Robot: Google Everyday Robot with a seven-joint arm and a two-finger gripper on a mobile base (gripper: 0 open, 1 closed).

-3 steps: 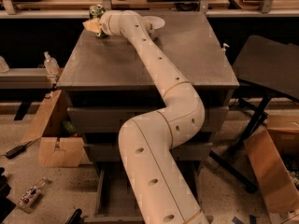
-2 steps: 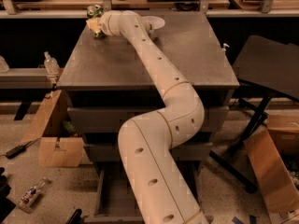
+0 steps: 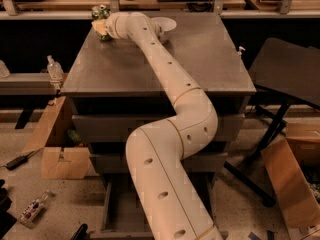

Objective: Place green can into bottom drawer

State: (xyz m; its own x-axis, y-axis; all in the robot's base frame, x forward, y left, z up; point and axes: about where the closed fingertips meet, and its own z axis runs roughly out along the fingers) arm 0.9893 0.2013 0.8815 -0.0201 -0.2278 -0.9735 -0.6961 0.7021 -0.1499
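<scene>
Nearly nothing is moving since a second ago: the gripper [image 3: 102,29] is still hovering at the bench's [image 3: 200,59] upper-left corner.
Just above it in the frame the green can [image 3: 100,11] is standing; the gripper has just closed on it. At lower centre the bottom drawer [image 3: 116,211] is sitting pulled out.

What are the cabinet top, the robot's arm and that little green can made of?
The cabinet top looks like grey laminate or metal, matte with a dull sheen. The arm has a smooth cream shell, probably moulded plastic, with seams and round holes. The green can is likely thin metal, judging by its silvery top. The hand sits beside it at the far left corner.
</scene>
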